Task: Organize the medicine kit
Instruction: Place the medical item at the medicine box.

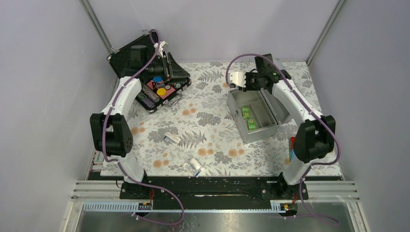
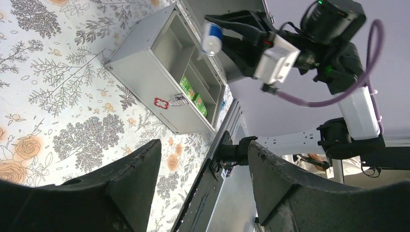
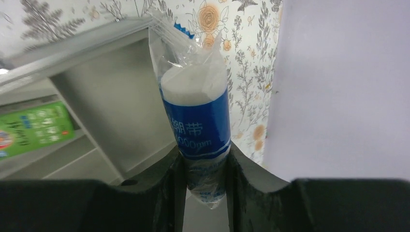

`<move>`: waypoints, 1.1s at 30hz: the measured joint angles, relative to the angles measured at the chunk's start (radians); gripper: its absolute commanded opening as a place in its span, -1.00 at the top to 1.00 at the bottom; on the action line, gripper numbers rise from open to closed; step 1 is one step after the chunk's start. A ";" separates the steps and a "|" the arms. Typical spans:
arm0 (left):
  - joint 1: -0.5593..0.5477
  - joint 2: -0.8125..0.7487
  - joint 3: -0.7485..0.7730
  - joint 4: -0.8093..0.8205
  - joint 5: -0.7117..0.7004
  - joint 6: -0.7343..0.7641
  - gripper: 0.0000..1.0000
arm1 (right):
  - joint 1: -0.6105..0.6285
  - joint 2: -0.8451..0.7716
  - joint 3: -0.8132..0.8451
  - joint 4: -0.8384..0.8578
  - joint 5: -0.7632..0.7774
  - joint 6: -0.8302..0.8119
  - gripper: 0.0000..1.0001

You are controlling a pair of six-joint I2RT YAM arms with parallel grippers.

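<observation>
Bandage roll [image 3: 200, 116]: pinched lengthwise in my right gripper [image 3: 203, 166], medicine kit's [image 3: 109, 96] empty compartment just beyond; left gripper [image 2: 204, 145] spread, empty.

One metal box [image 1: 239, 102], two green packets [image 1: 248, 112] in it, one black case [image 1: 133, 55], one wrapped roll [image 3: 198, 121] held up, two white packets [image 1: 171, 137] loose on the cloth [image 1: 212, 125] (the nearer may be a pair), two robot arms [image 1: 118, 101].

Tabletop [image 1: 208, 121] under floral cloth: grey ferns, orange blooms. Back wall [image 1: 212, 29], left wall [image 1: 43, 72], right wall [image 1: 372, 72] all plain pale lavender. Silver corner posts [image 1: 99, 26] at both back corners. Aluminium rail [image 1: 92, 189] along near edge. Light soft, even.
</observation>
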 measured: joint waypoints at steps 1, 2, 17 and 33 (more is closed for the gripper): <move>-0.002 -0.004 -0.001 -0.006 -0.002 0.007 -0.32 | 0.000 0.020 0.000 0.011 0.006 -0.038 0.40; -0.003 -0.009 -0.001 -0.016 -0.004 0.016 -0.32 | 0.000 0.043 -0.003 0.024 0.016 -0.083 0.41; 0.014 -0.046 -0.030 -0.099 -0.048 0.096 -0.35 | -0.006 0.118 -0.124 0.033 0.098 -0.394 0.24; 0.015 -0.046 -0.030 -0.122 -0.087 0.126 -0.47 | -0.006 0.162 -0.017 -0.045 0.153 -0.251 -0.17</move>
